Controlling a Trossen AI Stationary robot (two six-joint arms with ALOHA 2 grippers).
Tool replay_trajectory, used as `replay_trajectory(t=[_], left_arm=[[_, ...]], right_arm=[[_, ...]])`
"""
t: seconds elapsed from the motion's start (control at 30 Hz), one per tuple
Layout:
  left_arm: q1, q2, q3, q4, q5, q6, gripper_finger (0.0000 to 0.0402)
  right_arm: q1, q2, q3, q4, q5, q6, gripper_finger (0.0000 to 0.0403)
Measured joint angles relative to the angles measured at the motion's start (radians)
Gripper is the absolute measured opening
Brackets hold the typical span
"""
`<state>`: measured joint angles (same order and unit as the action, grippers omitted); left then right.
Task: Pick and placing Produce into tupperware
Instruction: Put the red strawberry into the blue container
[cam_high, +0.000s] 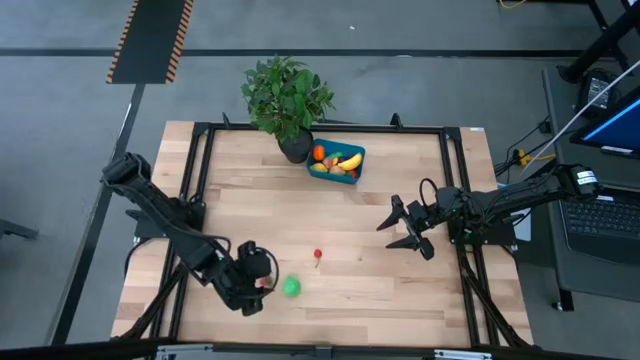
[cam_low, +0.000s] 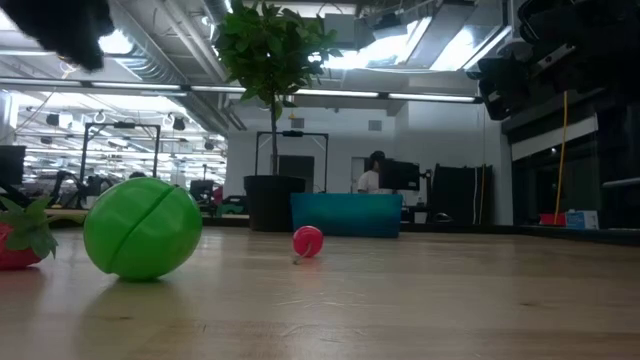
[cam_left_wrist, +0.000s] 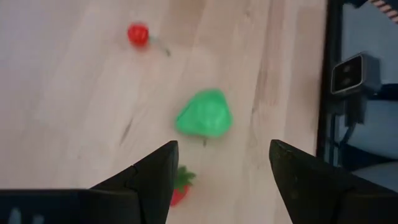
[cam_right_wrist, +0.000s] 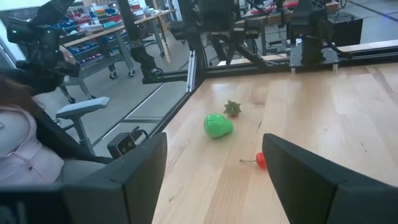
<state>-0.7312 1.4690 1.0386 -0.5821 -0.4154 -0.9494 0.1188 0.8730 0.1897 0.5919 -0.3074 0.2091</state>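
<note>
In the low view a green toy fruit (cam_low: 142, 228) fills the lower left, a red strawberry (cam_low: 20, 240) at the frame's left edge beside it. The pale wooden desk (cam_high: 380, 280) runs back to a red cherry (cam_low: 307, 241) and the teal tupperware (cam_low: 346, 214), which sits at upper centre in the high view beside the potted plant (cam_high: 285, 95). The left hand (cam_high: 262, 283), released, hovers lower left over the strawberry; the right hand (cam_high: 402, 228), released, waits centre right. Behind lies an open workshop with ceiling lights. No writing is readable.

A leafy potted plant (cam_high: 287, 95) stood at the far edge of the wooden table (cam_high: 380, 285), near its middle.
</note>
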Motion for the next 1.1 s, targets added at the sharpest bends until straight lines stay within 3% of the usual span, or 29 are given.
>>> replay_trajectory(t=[0.17,0.7,1.1], left_arm=[[0.023,0.022,0.0,-0.037,0.089,-0.064,0.0243],[0.021,0.192,0.0,-0.072,0.167,-0.115,0.0243],[0.021,0.251,-0.001,-0.085,0.164,-0.115,0.0243]], right_arm=[[0.0,0.0,0.0,0.001,0.0,-0.004,0.0266],[0.0,0.0,0.0,-0.001,0.0,-0.008,0.0266],[0.0,0.0,0.0,0.0,0.0,-0.008,0.0266]])
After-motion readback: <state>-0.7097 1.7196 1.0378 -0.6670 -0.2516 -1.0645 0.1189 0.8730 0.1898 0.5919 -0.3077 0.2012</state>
